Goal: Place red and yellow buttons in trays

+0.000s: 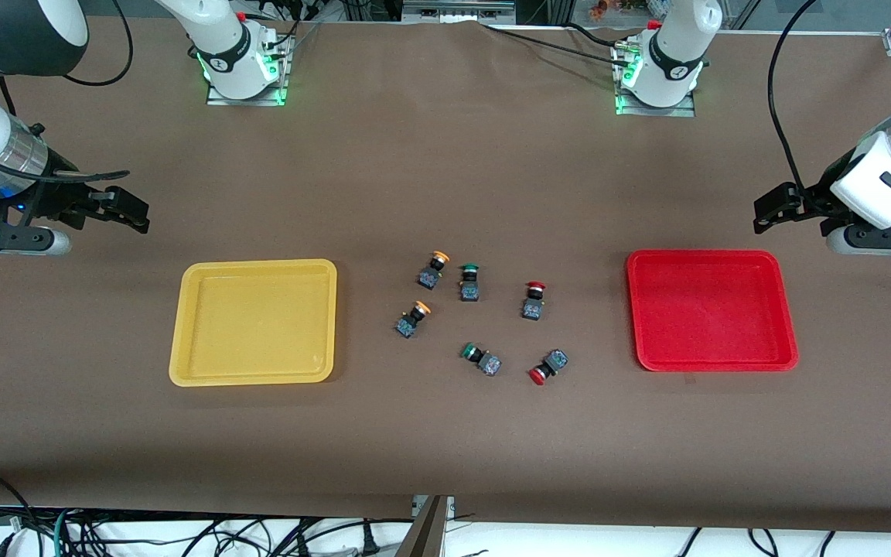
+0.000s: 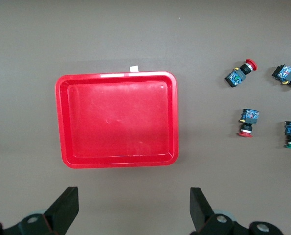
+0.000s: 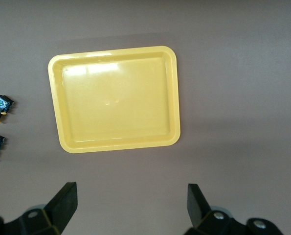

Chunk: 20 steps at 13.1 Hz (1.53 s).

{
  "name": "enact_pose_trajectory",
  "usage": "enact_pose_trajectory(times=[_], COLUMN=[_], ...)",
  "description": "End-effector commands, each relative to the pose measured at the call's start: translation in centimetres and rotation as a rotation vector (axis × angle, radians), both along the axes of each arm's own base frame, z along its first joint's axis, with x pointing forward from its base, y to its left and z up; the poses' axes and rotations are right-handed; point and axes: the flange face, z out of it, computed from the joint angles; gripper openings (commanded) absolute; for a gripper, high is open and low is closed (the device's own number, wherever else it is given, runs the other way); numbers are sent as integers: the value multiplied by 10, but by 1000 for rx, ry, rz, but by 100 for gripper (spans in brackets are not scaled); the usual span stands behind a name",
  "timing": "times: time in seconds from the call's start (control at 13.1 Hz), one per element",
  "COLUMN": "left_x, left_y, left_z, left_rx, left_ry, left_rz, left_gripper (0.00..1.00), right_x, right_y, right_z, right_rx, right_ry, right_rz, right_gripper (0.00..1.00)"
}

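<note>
The right gripper [image 1: 132, 213] hangs over bare table at the right arm's end, up past the yellow tray [image 1: 254, 373]. Its fingers [image 3: 62, 203] are spread wide w/ nothing between them. The yellow tray has nothing in it.

Next come the buttons, all on the table btwn the two trays. Two yellow buttons sit closest to the yellow tray: one [image 1: 431, 271] farther from the front camera, one [image 1: 412, 319] nearer. Beside them is a green button [image 1: 469, 281], and another green button [image 1: 481, 358] lies nearer the camera. Those two are not part of the job. Then two red buttons: one [image 1: 534, 299] lies on its side farther from the camera, one [image 1: 547, 367] lies tipped over, nearer the camera.

The red tray [image 1: 712, 360] is empty too. The left gripper [image 1: 774, 209] hangs over bare table at the left arm's end, fingers [image 2: 200, 208] wide apart, holding nothing.

The buttons look small, hard and light, prob. easy to knock over or push away. The round caps look smooth and may slip. The best spot to pinch is likely the dark blocky body, on its flat sides, not the cap.
</note>
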Motion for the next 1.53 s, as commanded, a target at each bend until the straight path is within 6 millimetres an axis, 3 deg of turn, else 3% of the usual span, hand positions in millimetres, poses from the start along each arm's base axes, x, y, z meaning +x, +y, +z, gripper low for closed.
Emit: enact_pose_trajectory(times=[0.0, 0.31, 0.46, 0.69, 0.84, 0.92, 1.07, 1.15, 1.3, 1.45], left_x=[1, 2, 3, 13, 28, 41, 55, 57, 57, 53], left_y=[3, 0, -9, -58, -93, -116, -143, -158, -211, -249], left_z=[2, -1, -19, -73, -121, -130, -159, -170, -203, -255], left_rx=[1, 0, 2, 13, -6, -46, -99, -107, -108, -79], left_ry=[-1, 3, 58, 168, 204, 149, 102, 88, 36, 23], left_rz=[-23, -26, -40, -112, -153, -166, -140, -134, -126, -105], left_gripper=[100, 100, 100, 100, 100, 100, 100, 100, 100, 100], right_x=[1, 1, 1, 1, 1, 1, 1, 0, 4, 17], right_y=[3, 3, 3, 3, 3, 3, 6, 9, 19, 26], right_z=[5, 5, 5, 5, 5, 5, 6, 7, 6, -17], right_rx=[-4, -4, -4, -3, -4, -4, -2, 0, 14, 16], right_ry=[-11, -11, -11, -11, -11, -9, -12, -13, -41, -36], right_rz=[-7, -7, -7, -8, -7, -6, -3, 0, 15, 42], right_gripper=[99, 99, 99, 99, 99, 99, 99, 99, 99, 99])
